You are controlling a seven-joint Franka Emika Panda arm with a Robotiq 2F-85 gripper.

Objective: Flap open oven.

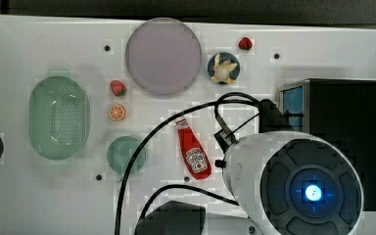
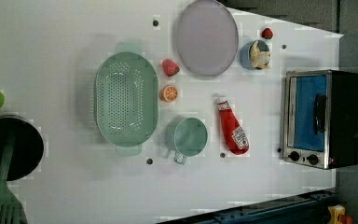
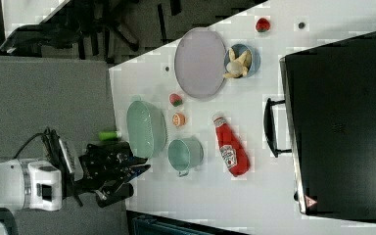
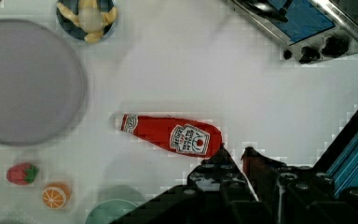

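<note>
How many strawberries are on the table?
2. One strawberry lies between the green colander and the purple plate, just above the orange slice in the left view. The other strawberry sits past the bunny bowl, near the table's edge.

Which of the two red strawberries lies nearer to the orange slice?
The red strawberry just beside the orange slice, left of the round grey plate in the left view.

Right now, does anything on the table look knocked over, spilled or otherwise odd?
Only the ketchup bottle stands out: it lies flat on its side on the table, between the green cup and the oven. Nothing looks spilled, and the oven's door is shut.
</note>
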